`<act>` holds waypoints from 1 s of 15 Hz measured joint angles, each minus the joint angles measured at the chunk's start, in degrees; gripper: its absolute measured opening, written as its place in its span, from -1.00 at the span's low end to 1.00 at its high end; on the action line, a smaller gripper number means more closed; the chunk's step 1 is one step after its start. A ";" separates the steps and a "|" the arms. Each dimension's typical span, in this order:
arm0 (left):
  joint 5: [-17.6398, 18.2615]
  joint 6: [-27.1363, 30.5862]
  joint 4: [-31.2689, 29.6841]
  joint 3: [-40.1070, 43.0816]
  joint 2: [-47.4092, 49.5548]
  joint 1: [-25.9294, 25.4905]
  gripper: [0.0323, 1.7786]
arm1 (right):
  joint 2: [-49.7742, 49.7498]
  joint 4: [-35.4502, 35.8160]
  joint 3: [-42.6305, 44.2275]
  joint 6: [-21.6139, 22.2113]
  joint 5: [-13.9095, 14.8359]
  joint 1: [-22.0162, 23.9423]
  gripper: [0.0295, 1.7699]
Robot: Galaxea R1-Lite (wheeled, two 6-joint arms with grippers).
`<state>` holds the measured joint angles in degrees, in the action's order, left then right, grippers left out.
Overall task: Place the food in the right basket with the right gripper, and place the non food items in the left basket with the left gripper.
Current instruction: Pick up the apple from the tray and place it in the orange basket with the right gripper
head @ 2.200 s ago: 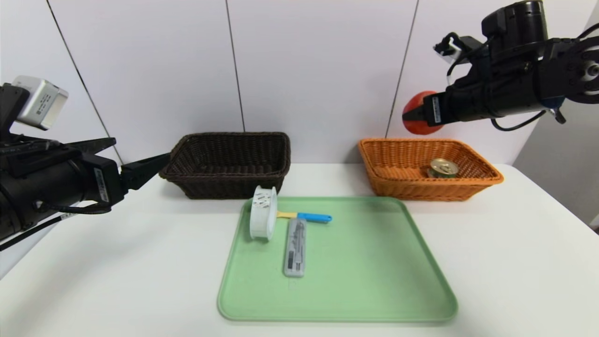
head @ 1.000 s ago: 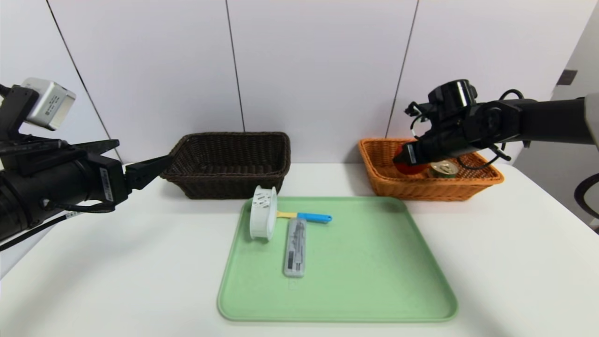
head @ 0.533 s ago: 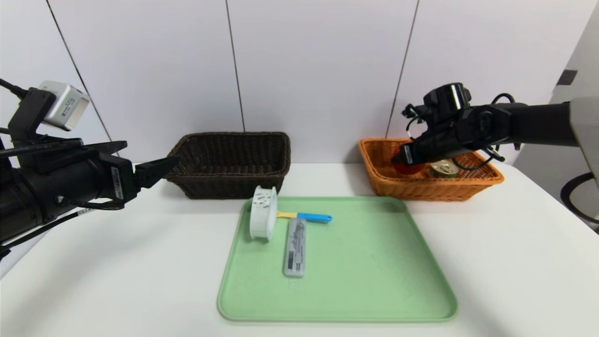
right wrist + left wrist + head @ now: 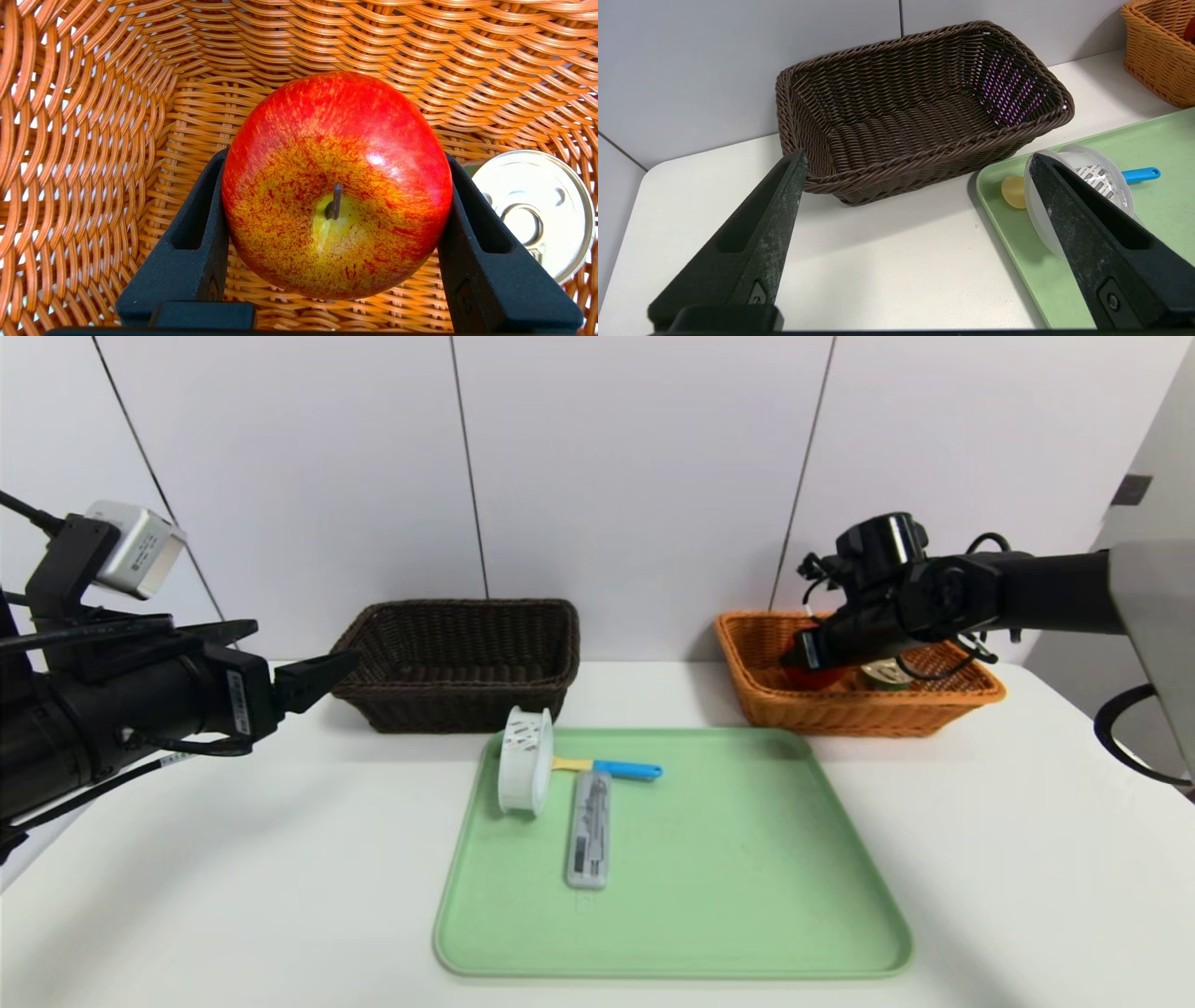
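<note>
The green tray is centred on the table, with the dark brown basket at its 11 o'clock and the orange basket at its 1 o'clock, presumably so each arm is given its own drop zone. The right gripper is seen clenched on the apple, held low inside the orange basket just beside the tin, so release looks imminent. The left gripper is kept released and parked near the dark basket's 8 o'clock, while the white strainer cup, grey case and blue-handled utensil are left on the tray's 10 o'clock corner for it.
</note>
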<state>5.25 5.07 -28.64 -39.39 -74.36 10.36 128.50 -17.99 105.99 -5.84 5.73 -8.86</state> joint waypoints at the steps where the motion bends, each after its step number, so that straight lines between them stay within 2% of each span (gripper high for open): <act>1: 0.00 0.00 0.00 -0.05 -0.02 0.00 0.90 | 0.11 0.02 0.00 0.00 0.02 -0.01 0.34; 3: 0.00 0.02 0.00 -0.07 -0.02 0.00 0.90 | 0.22 0.00 -0.04 0.02 0.11 -0.01 0.34; 7: 0.00 0.00 0.00 -0.09 -0.02 0.00 0.90 | 0.22 0.02 0.11 0.00 0.20 -0.01 0.59; 13: 0.00 -0.01 0.00 -0.07 0.09 0.00 0.90 | 0.16 0.20 0.18 -0.05 0.24 -0.06 0.78; 15: 0.00 0.00 0.00 -0.07 0.16 0.00 0.90 | 0.00 3.12 0.18 -0.13 0.24 -0.04 0.81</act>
<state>5.25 5.07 -28.64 -39.46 -74.20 10.36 128.50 -14.87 106.17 -5.97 5.97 -8.90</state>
